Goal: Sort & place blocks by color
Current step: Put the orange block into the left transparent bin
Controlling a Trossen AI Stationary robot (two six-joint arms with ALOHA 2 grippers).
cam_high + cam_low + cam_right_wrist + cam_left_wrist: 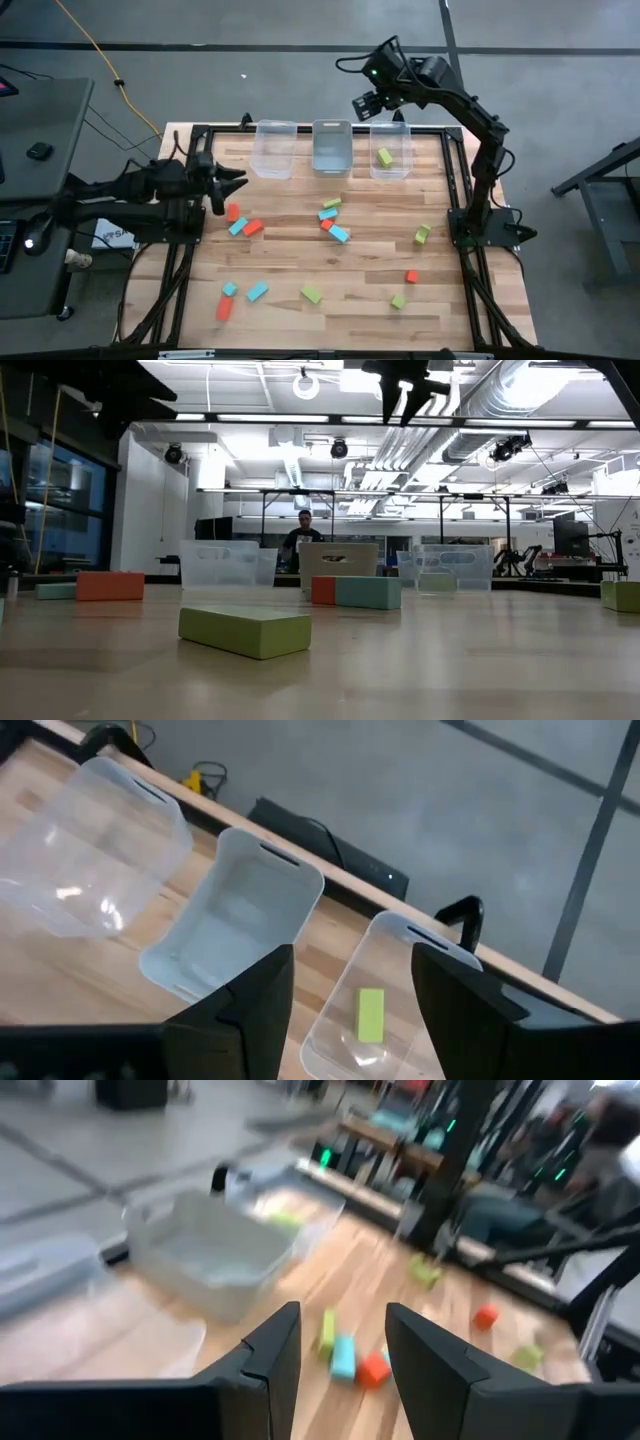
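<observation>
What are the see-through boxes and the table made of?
The three bins look like clear, shiny plastic: you can see the yellow-green block through one wall. The table looks like pale wood planks, smooth, with grain lines and seams showing.

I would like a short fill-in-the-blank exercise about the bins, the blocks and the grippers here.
1. Only one block lies in a bin; its colour is ____.
2. That block lies in the ____ bin of the three in the high view.
3. The right gripper, above the bins, holds ____.

Missing words: yellow-green; right; nothing
</observation>
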